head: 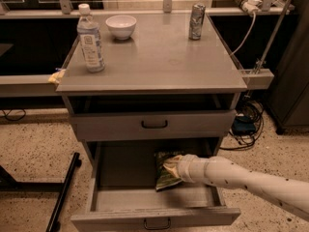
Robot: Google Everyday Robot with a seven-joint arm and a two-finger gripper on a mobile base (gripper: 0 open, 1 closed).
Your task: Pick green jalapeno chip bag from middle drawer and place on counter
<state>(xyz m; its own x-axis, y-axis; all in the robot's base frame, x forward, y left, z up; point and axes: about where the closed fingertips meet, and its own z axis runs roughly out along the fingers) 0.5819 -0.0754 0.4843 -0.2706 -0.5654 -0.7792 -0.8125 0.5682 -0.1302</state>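
The green jalapeno chip bag (165,171) lies on the floor of the open middle drawer (120,168), right of centre. My gripper (172,167) reaches in from the right on a white arm and sits on the bag's right side, over its edge. The counter (154,57) is the grey top of the cabinet above.
On the counter stand a water bottle (90,39) at the left, a white bowl (120,26) at the back and a silver can (196,21) at the back right. The upper drawer front (154,124) is shut above the open one. A black stand leg (65,192) lies on the floor at left.
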